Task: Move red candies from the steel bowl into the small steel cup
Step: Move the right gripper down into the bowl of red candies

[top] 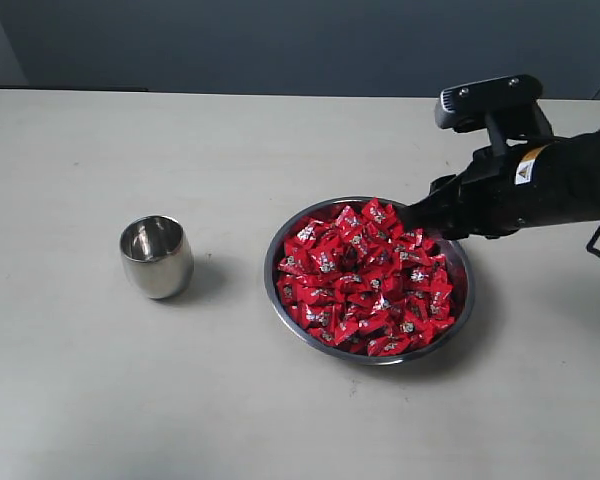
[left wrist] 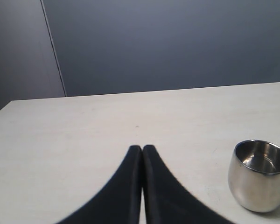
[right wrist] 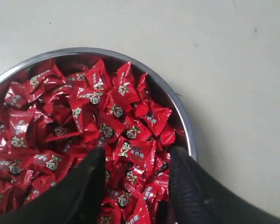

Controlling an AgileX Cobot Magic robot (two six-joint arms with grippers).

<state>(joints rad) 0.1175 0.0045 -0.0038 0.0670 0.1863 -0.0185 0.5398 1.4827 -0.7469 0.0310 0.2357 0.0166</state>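
Right gripper (right wrist: 136, 156) is hanging partly open, empty, over the candies (right wrist: 91, 100); depth unclear. Closing here is risking a several-candy pinch, extras dropping short of the cup (top: 156, 257).

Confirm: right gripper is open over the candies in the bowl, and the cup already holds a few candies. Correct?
Not quite. The cup is empty: the left wrist view shows only bare steel inside. The rest holds: the right gripper is open over the candies in the bowl.
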